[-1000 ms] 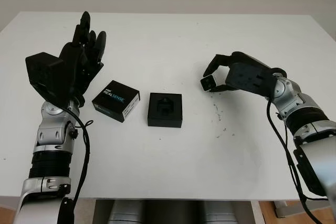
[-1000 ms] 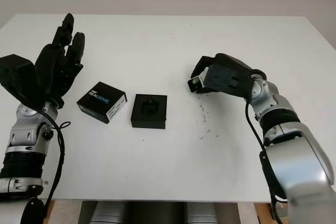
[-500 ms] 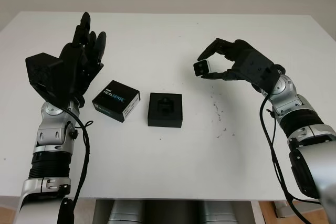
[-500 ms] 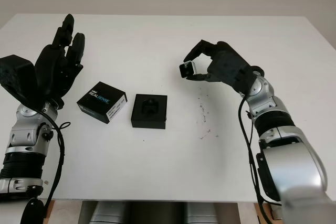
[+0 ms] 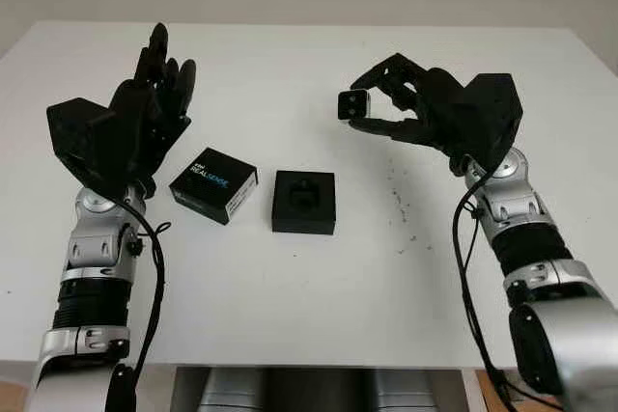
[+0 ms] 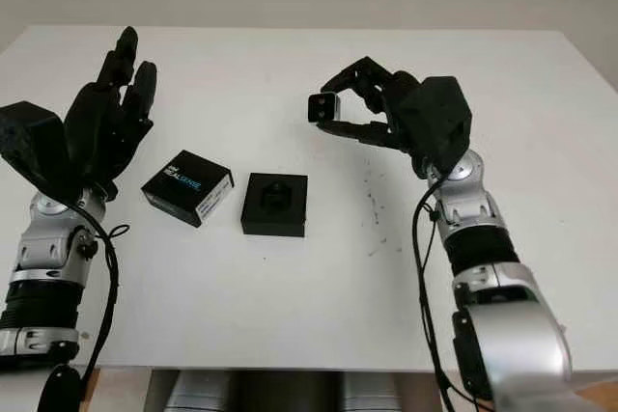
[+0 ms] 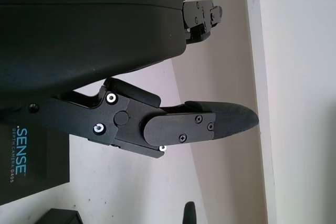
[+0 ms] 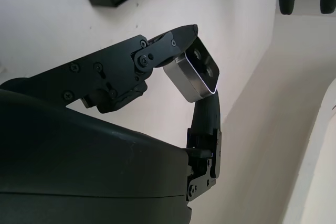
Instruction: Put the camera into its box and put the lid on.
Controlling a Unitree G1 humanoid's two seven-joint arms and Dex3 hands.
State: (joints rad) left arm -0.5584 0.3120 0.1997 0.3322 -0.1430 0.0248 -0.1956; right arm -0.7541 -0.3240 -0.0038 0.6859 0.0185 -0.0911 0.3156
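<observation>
Between the fingertips of the right hand sits the camera — a small silver block with a dark lens face, pinched at its ends and held clear above the white table. The right wrist view confirms the grasp: one finger presses the camera's upper end and another comes up against its lower end, with two lens openings showing on the exposed face. The right arm reaches up and inward from the table's near edge, palm turned toward the middle of the table, so the camera hangs beyond and to the right of the box. That box, black and square, lies open on the table below and left of the right hand, well apart from it; its dark moulded insert holds nothing that can be made out. Just beside the box on its left, not touching it, lies the lid — black, printed with white lettering, turned at a slight angle. The left hand is open and raised above the table at the left, fingers pointing away from the robot, holding nothing; the lid lies just to its right and below it. A few small dark specks mark the table beneath the right forearm.
</observation>
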